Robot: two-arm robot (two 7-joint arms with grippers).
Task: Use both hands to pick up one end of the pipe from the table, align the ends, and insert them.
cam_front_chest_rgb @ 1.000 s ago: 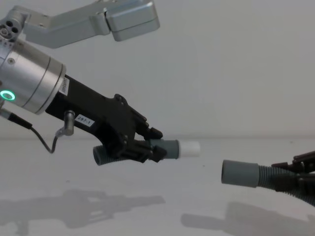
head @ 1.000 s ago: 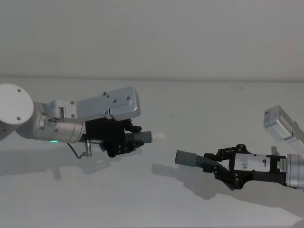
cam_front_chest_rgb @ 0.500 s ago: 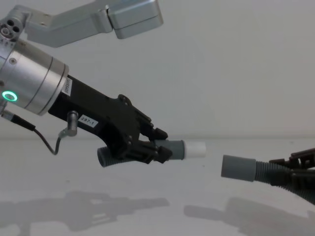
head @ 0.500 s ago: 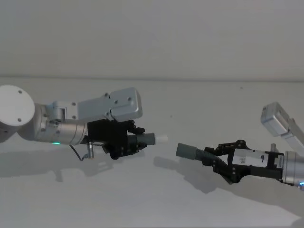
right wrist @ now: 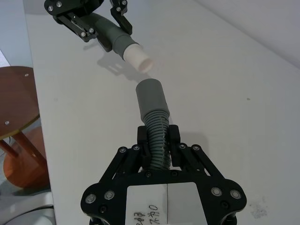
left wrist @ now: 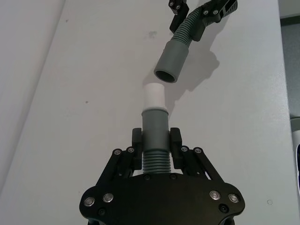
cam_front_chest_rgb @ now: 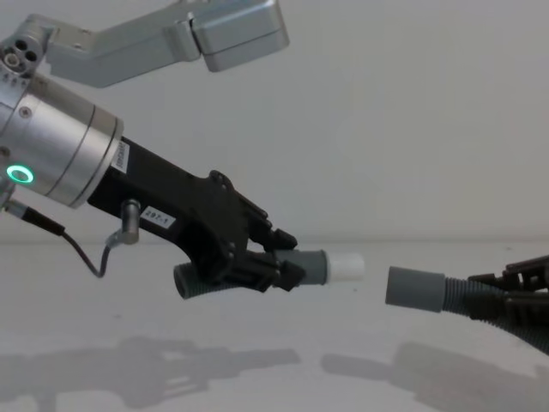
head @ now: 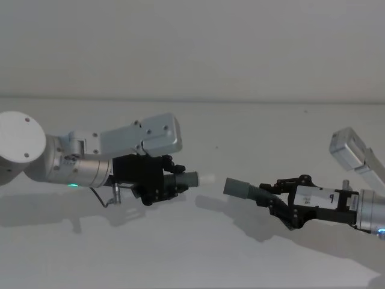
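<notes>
Both pipe pieces hang above the white table [head: 198, 259], end to end with a small gap between them. My left gripper [head: 167, 182] [left wrist: 156, 140] is shut on the ribbed part of one piece, whose white spigot tip [head: 207, 179] [left wrist: 153, 97] [cam_front_chest_rgb: 346, 266] points at the other piece. That second piece sits in my right gripper [head: 274, 195] [right wrist: 158, 136], which is shut on it, and its grey cuff socket [head: 236, 188] [right wrist: 151, 97] [cam_front_chest_rgb: 413, 288] faces the spigot. The socket sits slightly lower than the tip in the head and chest views.
A brown round stool [right wrist: 16, 117] stands on the floor beside the table's edge. The white wall rises behind the table. Shadows of both arms lie on the surface below them.
My left gripper has carried the white-tipped piece to the right and slightly down, toward the socket. The right piece has shifted little. The gap between the ends has narrowed.
</notes>
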